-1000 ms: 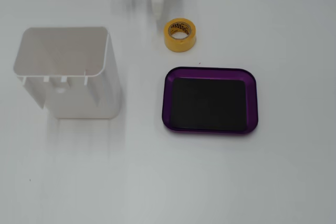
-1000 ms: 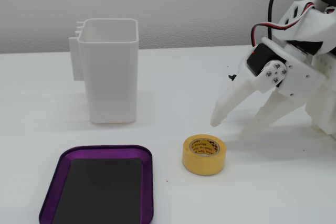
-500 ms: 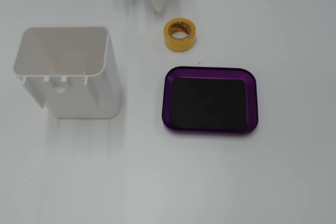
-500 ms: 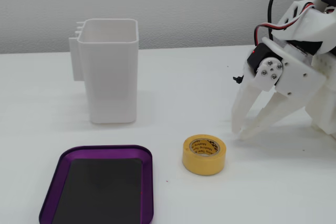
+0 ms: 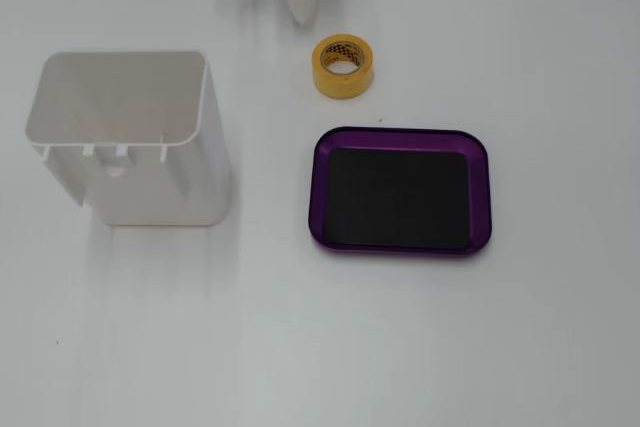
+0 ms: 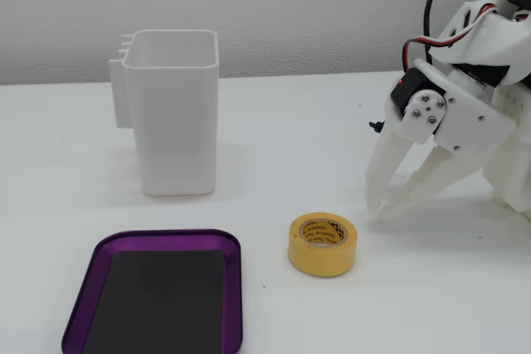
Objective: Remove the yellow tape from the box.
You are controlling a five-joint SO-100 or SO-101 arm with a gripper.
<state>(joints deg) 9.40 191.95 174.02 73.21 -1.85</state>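
The yellow tape (image 5: 344, 65) is a small roll lying flat on the white table, outside the box and just beyond its far rim; it also shows in the other fixed view (image 6: 322, 244). The box (image 5: 328, 147), a shallow purple tray with a black floor, is empty and also shows at the lower left of the other fixed view (image 6: 234, 288). My white gripper (image 6: 377, 210) rests tip-down on the table a short way right of the tape, apart from it, its fingertips together and holding nothing. Only its tip (image 5: 302, 12) shows at the top edge of the top-down fixed view.
A tall white plastic container (image 5: 130, 137) stands left of the tray, open at the top (image 6: 176, 113). The arm's body and cables (image 6: 481, 64) stand at the right.
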